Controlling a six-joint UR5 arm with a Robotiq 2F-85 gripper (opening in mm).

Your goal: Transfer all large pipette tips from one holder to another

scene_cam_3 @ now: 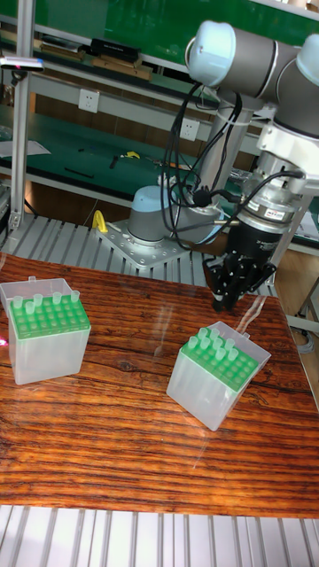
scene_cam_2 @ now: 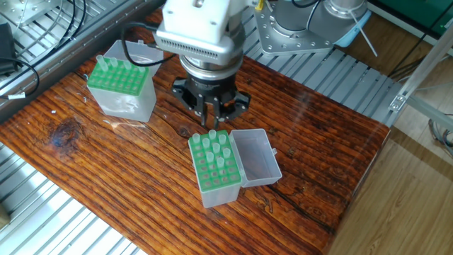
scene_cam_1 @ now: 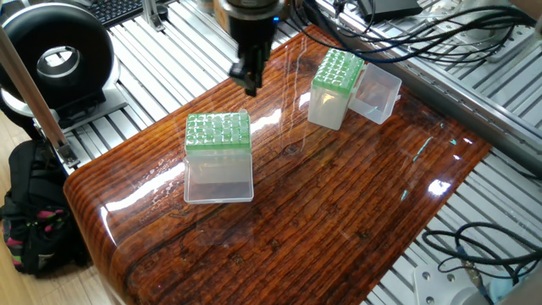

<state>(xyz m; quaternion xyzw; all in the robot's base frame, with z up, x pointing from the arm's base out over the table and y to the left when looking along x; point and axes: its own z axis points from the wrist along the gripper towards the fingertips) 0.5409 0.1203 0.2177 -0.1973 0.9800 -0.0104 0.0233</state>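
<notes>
Two green-topped holders stand on the wooden table. The middle holder (scene_cam_2: 212, 177) (scene_cam_1: 218, 135) (scene_cam_3: 213, 376) has several large pipette tips (scene_cam_2: 216, 147) (scene_cam_3: 217, 344) standing in its far rows, and its clear lid (scene_cam_2: 256, 157) lies open beside it. The other holder (scene_cam_2: 120, 83) (scene_cam_1: 336, 72) (scene_cam_3: 46, 330) shows tips (scene_cam_2: 106, 65) along its back row. My gripper (scene_cam_2: 214, 125) (scene_cam_1: 251, 86) (scene_cam_3: 221, 301) hangs just above the far end of the middle holder. Its dark fingers are partly open. No tip shows clearly between them.
A clear lid (scene_cam_1: 378, 93) hangs open on the far holder. Aluminium rails and loose cables (scene_cam_1: 440, 38) border the table. A black ring-shaped device (scene_cam_1: 55, 59) stands off its corner, and the robot base (scene_cam_2: 304, 28) sits behind the table.
</notes>
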